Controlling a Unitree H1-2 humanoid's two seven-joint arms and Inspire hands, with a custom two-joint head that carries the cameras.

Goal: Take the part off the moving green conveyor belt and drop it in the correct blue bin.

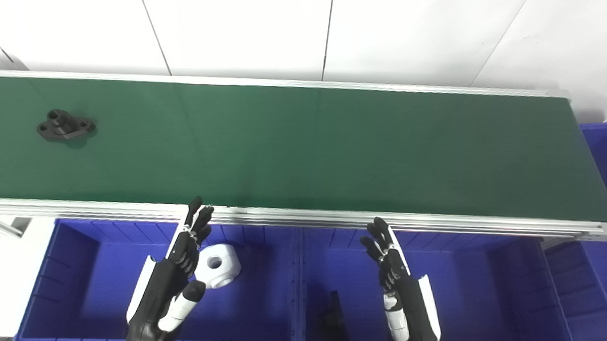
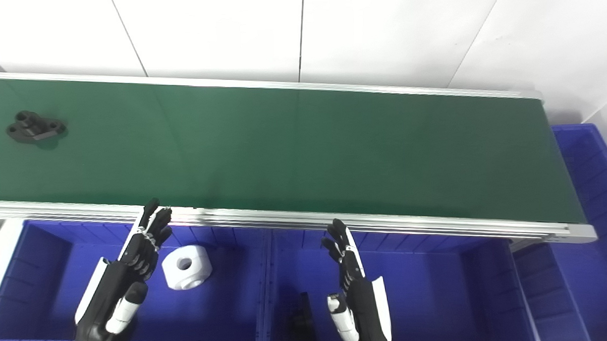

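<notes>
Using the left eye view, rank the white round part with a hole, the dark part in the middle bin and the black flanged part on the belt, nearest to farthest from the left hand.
1. White round part with a hole: in the left blue bin, just right of the left hand.
2. Dark part: middle blue bin, farther right.
3. Black flanged part: far left on the green conveyor belt.

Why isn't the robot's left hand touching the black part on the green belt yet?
Apart. In the left eye view the black part lies far up the green belt, while the left hand hovers open over the blue bin.
</notes>
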